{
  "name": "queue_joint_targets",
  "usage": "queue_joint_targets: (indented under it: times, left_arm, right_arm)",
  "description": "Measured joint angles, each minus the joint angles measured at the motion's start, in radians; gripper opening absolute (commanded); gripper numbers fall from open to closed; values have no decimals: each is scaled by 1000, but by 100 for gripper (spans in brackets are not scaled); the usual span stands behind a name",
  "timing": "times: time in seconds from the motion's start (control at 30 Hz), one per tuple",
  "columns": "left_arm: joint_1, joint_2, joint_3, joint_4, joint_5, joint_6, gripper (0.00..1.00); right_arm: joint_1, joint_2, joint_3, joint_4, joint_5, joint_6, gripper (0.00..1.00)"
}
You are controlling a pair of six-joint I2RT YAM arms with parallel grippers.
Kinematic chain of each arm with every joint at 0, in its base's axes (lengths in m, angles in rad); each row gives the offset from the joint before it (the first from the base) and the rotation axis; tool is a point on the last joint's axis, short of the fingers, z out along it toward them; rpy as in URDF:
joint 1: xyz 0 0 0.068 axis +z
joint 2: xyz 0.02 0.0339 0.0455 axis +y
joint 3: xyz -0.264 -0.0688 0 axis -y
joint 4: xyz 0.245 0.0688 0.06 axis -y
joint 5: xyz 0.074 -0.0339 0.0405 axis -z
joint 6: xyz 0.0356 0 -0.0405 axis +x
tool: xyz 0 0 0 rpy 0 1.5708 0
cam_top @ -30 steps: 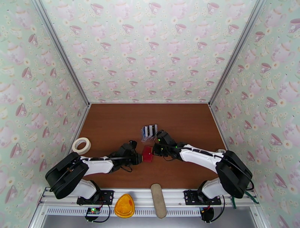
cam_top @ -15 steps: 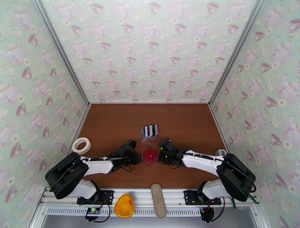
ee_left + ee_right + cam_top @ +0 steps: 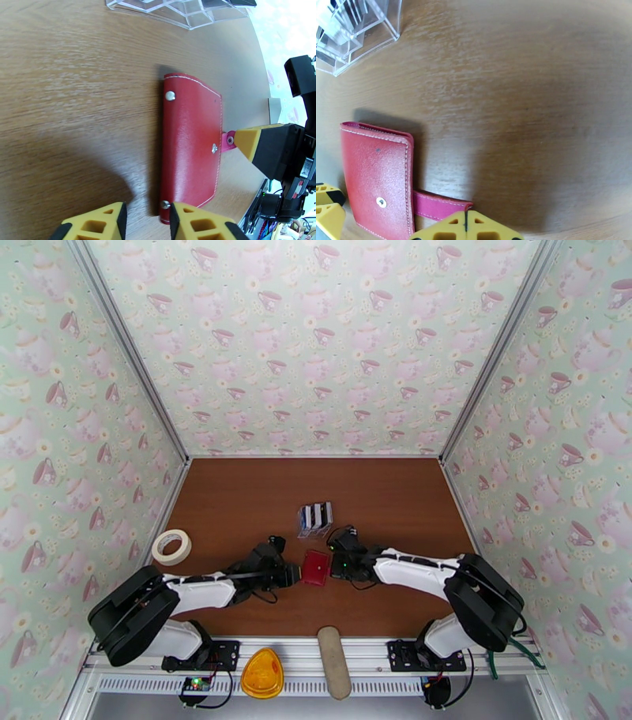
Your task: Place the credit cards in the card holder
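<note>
The card holder point(image 3: 316, 567) lies shut on the tabletop point(image 3: 237, 500) between my grippers, with the credit cards point(image 3: 316, 515) just beyond it. My left gripper point(image 3: 146, 211) is slightly spread at its edge, holding nothing; my right gripper point(image 3: 466, 223) is pressed together at the snap tab point(image 3: 438, 204). Opening is the step, I judge: next, lift the cover.

My left claw point(image 3: 147, 221) hangs parted at the near edge of the closed red card holder point(image 3: 189, 146) on the counter point(image 3: 79, 98); the right claw point(image 3: 241, 141) touches its pink tab point(image 3: 226, 142).

Brown table point(image 3: 237, 500) with red card holder point(image 3: 316, 567), clear stand point(image 3: 173, 12) of credit cards point(image 3: 316, 513), probably a tape roll point(image 3: 171, 545).
</note>
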Motion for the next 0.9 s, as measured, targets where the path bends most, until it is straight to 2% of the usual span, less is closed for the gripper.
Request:
queue_joint_targets:
  times: [0.13, 0.27, 0.37, 0.9]
  left_arm:
    - [0, 0, 1, -3, 0, 2, 38]
    - [0, 5, 6, -2, 0, 2, 38]
    - [0, 14, 14, -3, 0, 2, 39]
    - [0, 37, 32, 6, 3, 2, 40]
  right_arm:
    - [-7, 10, 11, -7, 22, -36, 2]
    - [-28, 17, 23, -18, 36, -78, 14]
    - [-35, 19, 25, -32, 44, -103, 18]
    - [-42, 58, 42, -78, 88, -119, 19]
